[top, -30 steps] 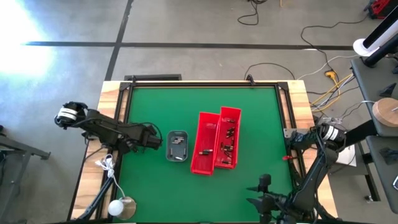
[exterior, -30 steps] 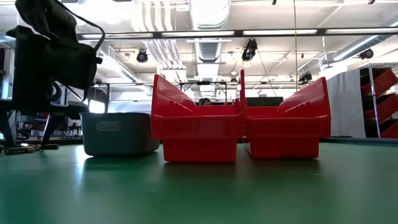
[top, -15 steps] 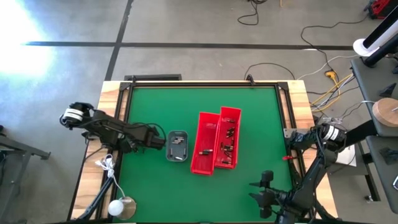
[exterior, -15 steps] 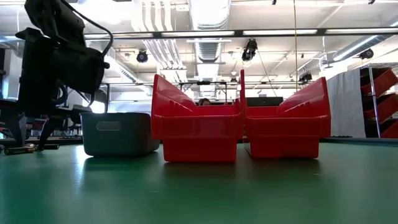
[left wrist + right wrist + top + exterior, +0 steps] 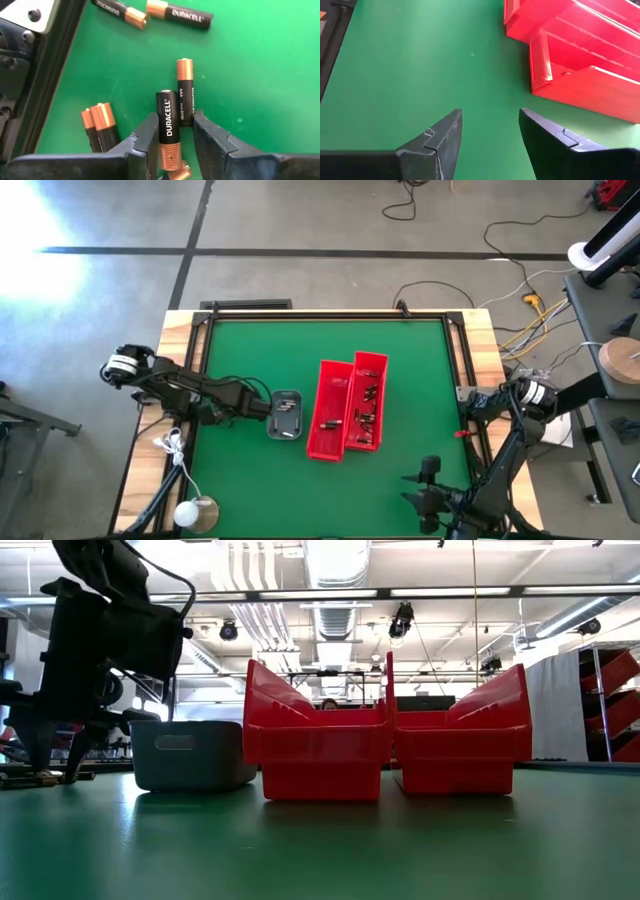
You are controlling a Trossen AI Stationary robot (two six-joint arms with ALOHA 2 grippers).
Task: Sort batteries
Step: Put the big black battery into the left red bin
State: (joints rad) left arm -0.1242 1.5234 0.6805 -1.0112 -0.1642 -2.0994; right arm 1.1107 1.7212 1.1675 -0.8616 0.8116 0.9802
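In the left wrist view several black-and-copper batteries lie on a green surface; a pair (image 5: 100, 125) lies to one side. My left gripper (image 5: 172, 117) has one battery (image 5: 167, 125) between its fingers, with a slimmer battery (image 5: 185, 90) lying just beside and beyond it. From above, this gripper (image 5: 262, 408) stands at the left end of the grey tray (image 5: 285, 415). My right gripper (image 5: 425, 480) hangs open over the mat near the table's near right corner, nothing between its fingers (image 5: 445, 135). My left gripper has the battery's long sides (image 5: 161, 135) between its two fingers, which slant down and lie along the battery. One finger (image 5: 145, 137) lies against its side. Between its other side and the other finger shows the slimmer battery's black end (image 5: 186, 120). The copper end points back toward the wrist.
Two long red bins (image 5: 330, 410) (image 5: 365, 402) stand side by side right of the tray, both holding batteries. In the low view they (image 5: 385, 740) stand right of the grey tray (image 5: 190, 755). A dark rail (image 5: 35, 75) runs beside the loose batteries.
My left gripper has gone toward the table's right edge, up to the grey tray, and has rolled about its own pointing line. In the low view its fingers stand closer together than a second ago.
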